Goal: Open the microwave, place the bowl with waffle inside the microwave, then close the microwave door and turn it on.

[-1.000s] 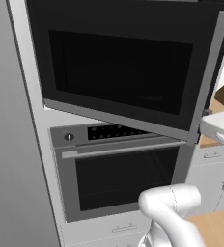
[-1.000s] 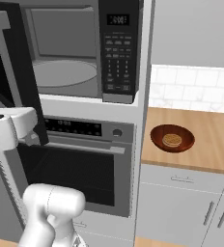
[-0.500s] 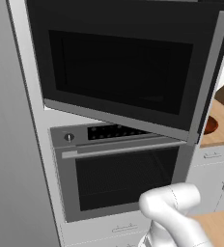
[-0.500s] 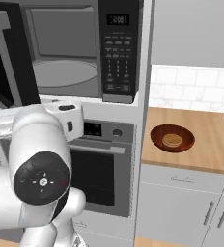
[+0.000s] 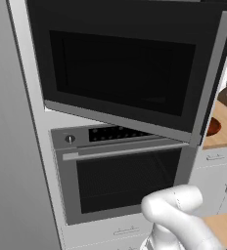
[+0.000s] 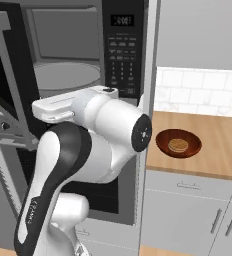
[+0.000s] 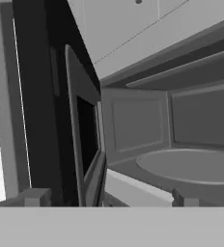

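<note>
Sitting on the wooden counter (image 6: 213, 135) right of the microwave (image 6: 88, 60), the bowl (image 6: 178, 143) holds the waffle (image 6: 177, 145); the microwave door (image 5: 130, 68) stands open, and the gripper (image 7: 104, 198) is spread wide, holding nothing.

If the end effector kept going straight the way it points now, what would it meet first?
Probably the inside of the open microwave: the open end effector faces the hinge corner, where the microwave door joins the grey cavity, beside the turntable. Depth is unclear, so door or cavity wall could come first.
</note>
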